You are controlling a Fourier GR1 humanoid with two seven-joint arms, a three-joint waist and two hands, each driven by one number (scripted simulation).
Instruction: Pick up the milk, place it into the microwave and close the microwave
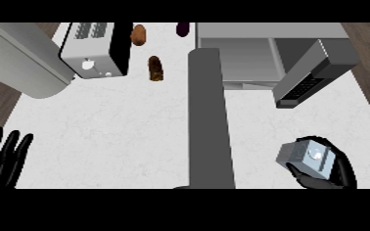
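Observation:
The milk (309,157) is a small grey-white carton with a round cap on top, at the lower right of the head view. My right hand (334,174) is curled round it, fingers wrapping its near and right sides. The microwave (249,54) stands at the back right with its cavity showing and its door (312,73) swung open at its left side, toward me. The carton is well in front of the cavity, lower in the view. At the left edge my left hand (13,159) rests open, fingers up.
A toaster (94,49) stands at the back left. Two brown food items (155,68) (138,34) lie beside it, and a dark one (183,28) sits near the back edge. The microwave door, a grey upright bar (209,117), crosses the middle. A grey curved object (29,61) is far left.

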